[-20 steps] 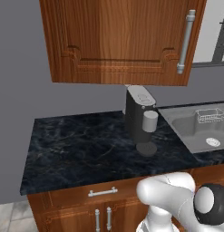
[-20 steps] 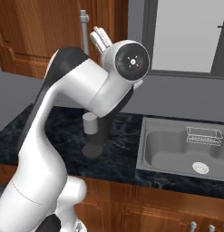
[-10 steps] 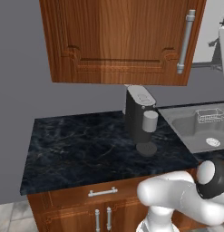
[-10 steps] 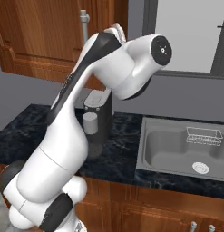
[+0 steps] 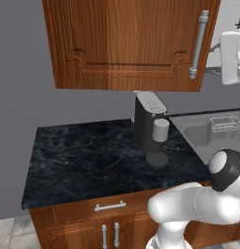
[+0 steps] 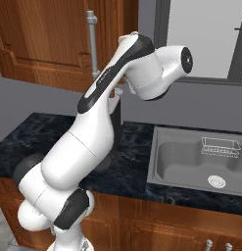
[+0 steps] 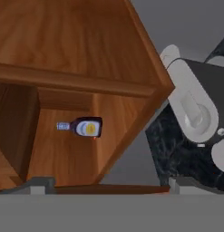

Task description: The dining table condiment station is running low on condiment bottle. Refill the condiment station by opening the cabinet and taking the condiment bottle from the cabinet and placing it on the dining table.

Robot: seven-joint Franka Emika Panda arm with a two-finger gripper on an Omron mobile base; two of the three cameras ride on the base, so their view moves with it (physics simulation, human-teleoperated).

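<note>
Reddish wood fills your hand camera: the cabinet (image 7: 77, 54) is seen rolled, with the condiment bottle (image 7: 84, 127) inside on its shelf, away from the edge. Your fingers (image 7: 104, 183) spread wide, holding nothing, likely readying for the silver handle (image 5: 199, 44).

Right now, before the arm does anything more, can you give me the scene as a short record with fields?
cabinet: door looks shut in both base views
handle: vertical silver bar at the door's right edge, nothing gripping it
condiment bottle: dark, pale cap, seen inside the cabinet in the hand view; nothing touches it
gripper: open, empty, raised near the cabinet and facing it
counter: black marble top
coffee machine: on the counter, below the cabinet
sink: right of the coffee machine, holds a small wire basket
</note>
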